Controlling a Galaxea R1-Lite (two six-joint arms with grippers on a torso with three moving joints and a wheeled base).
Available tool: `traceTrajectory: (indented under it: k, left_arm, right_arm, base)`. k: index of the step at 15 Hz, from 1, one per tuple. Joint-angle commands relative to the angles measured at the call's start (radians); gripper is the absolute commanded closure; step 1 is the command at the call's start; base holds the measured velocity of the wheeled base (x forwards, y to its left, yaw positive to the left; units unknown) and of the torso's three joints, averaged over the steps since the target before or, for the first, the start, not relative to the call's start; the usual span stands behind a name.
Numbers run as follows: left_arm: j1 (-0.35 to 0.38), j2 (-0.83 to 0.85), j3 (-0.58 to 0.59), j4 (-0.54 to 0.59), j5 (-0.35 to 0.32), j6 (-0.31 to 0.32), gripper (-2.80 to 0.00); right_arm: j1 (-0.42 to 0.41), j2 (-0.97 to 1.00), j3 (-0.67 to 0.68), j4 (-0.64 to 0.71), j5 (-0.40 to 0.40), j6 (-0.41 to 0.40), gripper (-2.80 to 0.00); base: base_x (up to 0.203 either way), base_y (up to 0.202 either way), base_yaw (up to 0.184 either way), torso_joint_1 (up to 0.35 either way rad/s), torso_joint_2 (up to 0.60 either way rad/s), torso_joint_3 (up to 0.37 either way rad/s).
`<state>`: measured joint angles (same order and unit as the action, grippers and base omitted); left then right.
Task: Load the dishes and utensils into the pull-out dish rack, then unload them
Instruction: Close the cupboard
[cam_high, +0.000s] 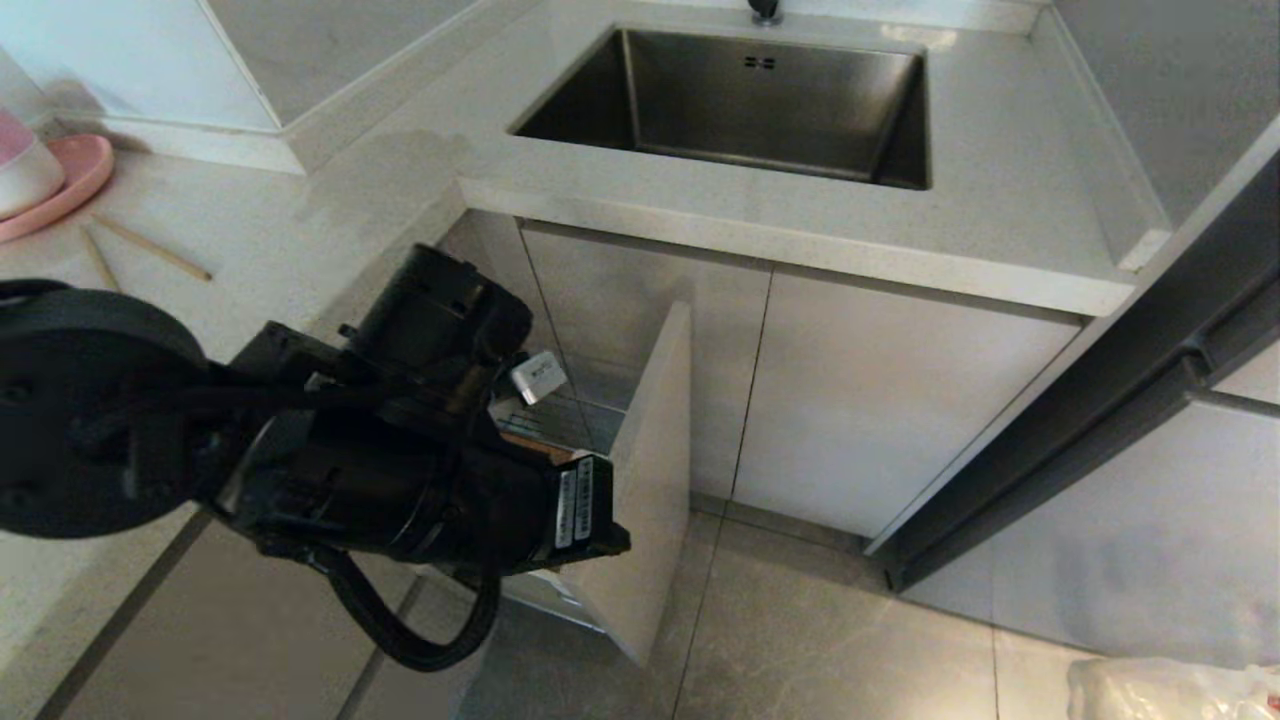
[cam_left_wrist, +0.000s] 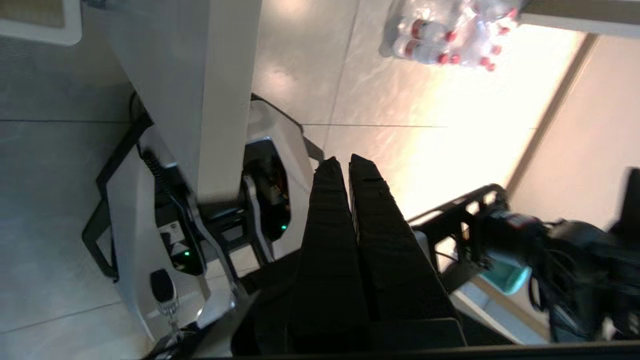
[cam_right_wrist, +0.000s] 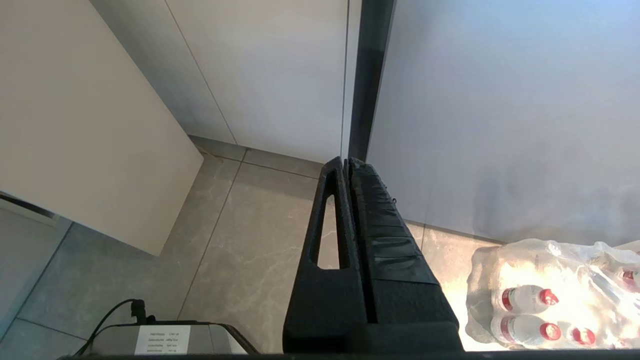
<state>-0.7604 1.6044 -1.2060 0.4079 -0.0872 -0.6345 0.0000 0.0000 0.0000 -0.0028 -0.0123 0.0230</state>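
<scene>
Item one: the left arm (cam_high: 400, 470). We find it bent low over the counter's front edge, its dark wrist housing reaching down in front of the pull-out dish rack (cam_high: 645, 480), whose beige front panel stands drawn out from the cabinet face below the counter. The left gripper (cam_left_wrist: 345, 167) points down toward the floor tiles and the robot's own base; its jaws are clenched together with nothing between them.

Item two: the right gripper (cam_right_wrist: 347, 165). It hangs low beside the cabinet fronts, over the floor, jaws pressed together and empty.

Item three: the chopsticks (cam_high: 150, 248). They lie loose on the counter near its left edge, just beside the pink plate (cam_high: 70, 190), which carries the pink-and-white bowl (cam_high: 25, 165).

Item four: the rack's contents. The arm covers most of the basket; we make out what may be a strip of the wooden bar, nothing more.

Item five: the steel sink (cam_high: 740, 100), at the counter's back.
</scene>
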Motion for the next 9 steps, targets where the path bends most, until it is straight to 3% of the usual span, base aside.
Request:
traceTrajectory:
  k: [1,9]
  left_arm:
    - [0.001,0.051,0.002,-0.005,0.004,-0.004,0.0]
    - [0.009,0.097,0.009,-0.027,0.091,0.021,0.0]
  right_arm:
    - [0.0,0.0,0.0,0.0,0.0,0.0,0.0]
    - [0.0,0.002,0.0,0.0,0.0,0.0,0.0]
  base:
    - [0.0,0.0,0.0,0.0,0.0,0.0]
    - [0.0,0.0,0.0,0.0,0.0,0.0]
